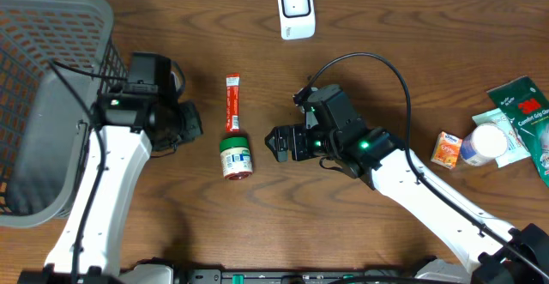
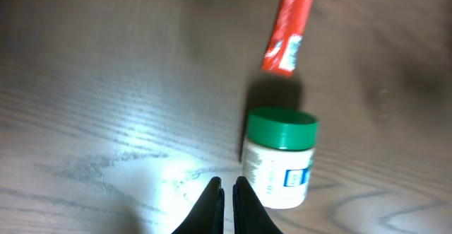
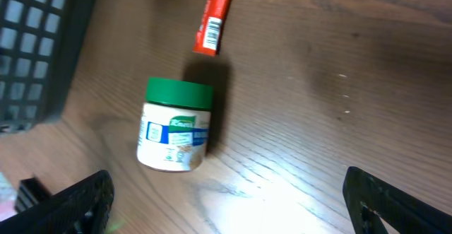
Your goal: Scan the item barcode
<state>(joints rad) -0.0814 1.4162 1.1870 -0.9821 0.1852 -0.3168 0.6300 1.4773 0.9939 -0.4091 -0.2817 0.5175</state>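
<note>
Jar (image 2: 280, 158) lies near closed left gripper (image 2: 227, 186).

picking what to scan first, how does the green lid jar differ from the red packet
The jar is squat, round, white with a green lid; the packet is thin, flat, red. The jar lies on its side, lid toward the packet; the packet lies flat. Both rest on the wooden table.

Grey basket (image 1: 34, 61), far left on wooden table (image 1: 412, 27). Far right, clustered: orange box (image 1: 446, 149), white tub (image 1: 485, 143), green packets (image 1: 521, 104).
</note>
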